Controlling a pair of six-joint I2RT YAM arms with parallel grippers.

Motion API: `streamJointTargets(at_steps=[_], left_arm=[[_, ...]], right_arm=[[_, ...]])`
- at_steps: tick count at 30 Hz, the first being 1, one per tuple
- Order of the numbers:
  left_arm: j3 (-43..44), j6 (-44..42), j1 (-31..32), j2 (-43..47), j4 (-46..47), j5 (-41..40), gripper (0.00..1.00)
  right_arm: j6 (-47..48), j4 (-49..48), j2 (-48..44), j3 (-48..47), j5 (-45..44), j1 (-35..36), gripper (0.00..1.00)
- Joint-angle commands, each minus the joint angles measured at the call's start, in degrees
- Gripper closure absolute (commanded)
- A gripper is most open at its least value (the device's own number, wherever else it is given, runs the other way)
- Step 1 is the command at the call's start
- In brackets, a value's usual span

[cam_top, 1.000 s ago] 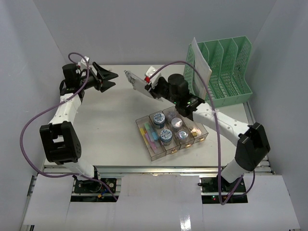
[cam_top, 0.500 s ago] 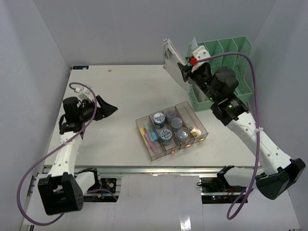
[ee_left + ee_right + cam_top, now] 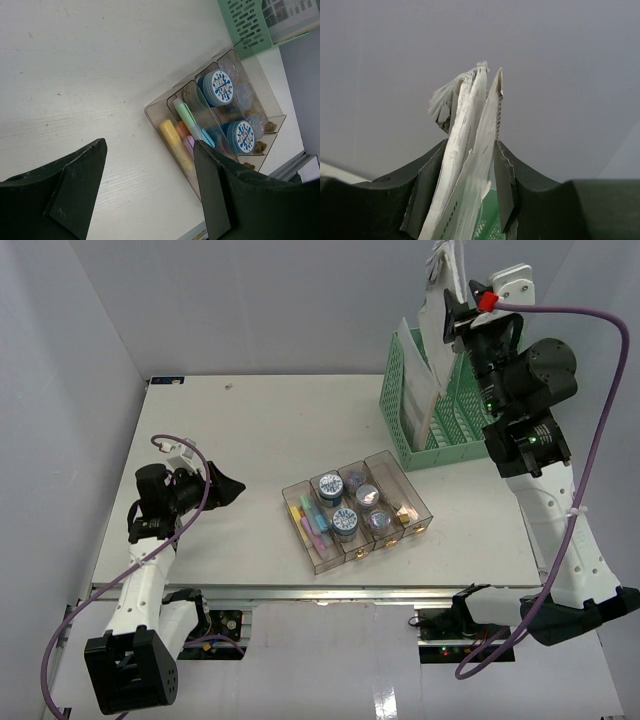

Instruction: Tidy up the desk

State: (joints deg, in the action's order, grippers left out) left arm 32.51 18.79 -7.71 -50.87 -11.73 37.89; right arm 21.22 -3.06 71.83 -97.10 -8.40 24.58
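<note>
The white desk (image 3: pixel 250 430) fills the top view. My right gripper (image 3: pixel 452 302) is raised high above the mint-green mesh file rack (image 3: pixel 455 425) and is shut on a sheaf of printed papers (image 3: pixel 436 350) that hangs down over the rack's left slot. In the right wrist view the papers (image 3: pixel 465 165) sit pinched between the fingers. My left gripper (image 3: pixel 228 490) is open and empty, low over the desk's left side, pointing at the clear four-compartment tray (image 3: pixel 357 510); that tray also shows in the left wrist view (image 3: pixel 220 120).
The tray holds coloured markers (image 3: pixel 182 135), round blue-lidded tins (image 3: pixel 219 86) and small brown bits. Grey walls close in the desk on three sides. A metal rail (image 3: pixel 330 590) runs along the front edge.
</note>
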Motion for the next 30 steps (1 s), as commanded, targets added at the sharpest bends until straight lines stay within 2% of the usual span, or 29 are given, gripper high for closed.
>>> streamJointTargets(at_steps=[1,4,9,20,26,30], left_arm=[[1.28,-1.43,0.33,0.99,0.26,0.03,0.19],[1.32,-1.46,0.26,1.12,0.29,0.28,0.19],[1.32,-1.39,0.41,1.30,0.39,1.03,0.19],[1.29,-1.33,0.68,1.19,0.66,1.69,0.19],[1.15,-1.39,0.68,1.12,0.74,1.66,0.19],[1.21,-1.39,0.68,0.98,0.80,1.87,0.18]], right_arm=[[3.71,-5.51,1.02,-6.99,-3.50,-2.42,0.92],[6.46,-6.91,1.22,-5.45,-4.56,-3.51,0.92],[10.07,-12.33,1.63,2.35,-6.51,-4.43,0.92],[5.72,-10.20,3.66,0.15,-6.52,-4.49,0.92],[2.93,-8.80,4.78,2.46,-6.42,-4.46,0.92],[0.55,-11.76,4.43,6.31,-7.51,-4.46,0.92]])
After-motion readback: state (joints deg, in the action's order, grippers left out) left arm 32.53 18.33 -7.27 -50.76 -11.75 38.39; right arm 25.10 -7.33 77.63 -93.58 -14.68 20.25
